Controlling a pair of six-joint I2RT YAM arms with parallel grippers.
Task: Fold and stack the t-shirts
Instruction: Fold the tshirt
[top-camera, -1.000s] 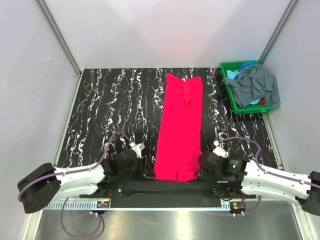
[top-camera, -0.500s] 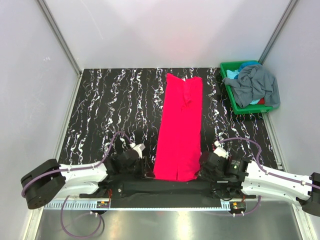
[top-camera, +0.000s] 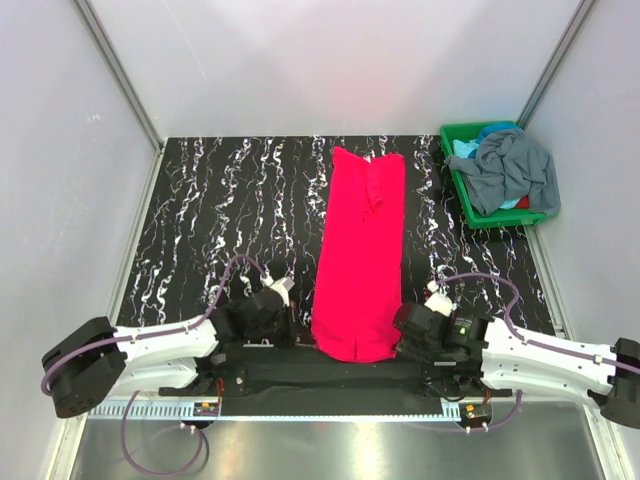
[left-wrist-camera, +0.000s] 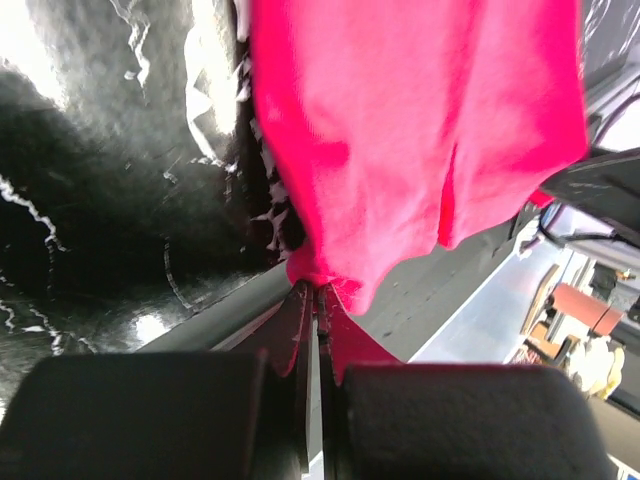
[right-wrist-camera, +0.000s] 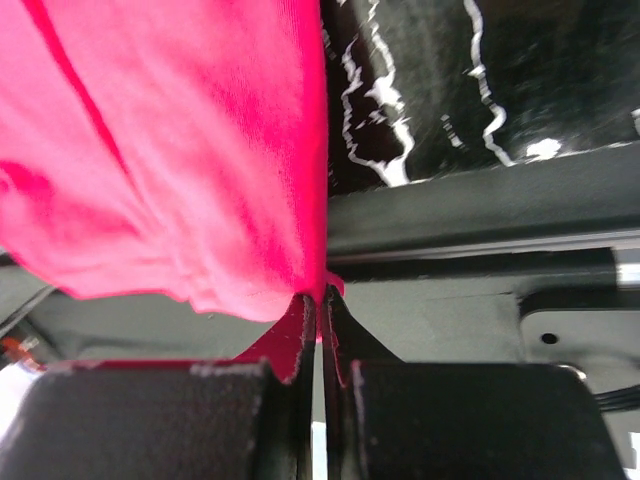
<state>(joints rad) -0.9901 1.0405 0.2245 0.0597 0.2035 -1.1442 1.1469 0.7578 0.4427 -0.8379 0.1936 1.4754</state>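
Magenta t-shirt (top-camera: 360, 255) lies as a long strip on the table (top-camera: 220, 220) — left gripper (left-wrist-camera: 315, 300) and right gripper (right-wrist-camera: 320, 300) each clamp a near corner. Green bin (top-camera: 470, 212), far right, holds the grey-blue t-shirt (top-camera: 515, 170) over the teal t-shirt (top-camera: 465, 150).

magenta t-shirt (top-camera: 360, 250), long narrow strip, flat at centre, near corners pinched, grey-blue t-shirt (top-camera: 515, 165) crumpled over teal t-shirt (top-camera: 463, 148), far right

I find no writing, label, brand or number that I can read in any view (the fine ticks on the pale strip (top-camera: 300, 412) are too small).
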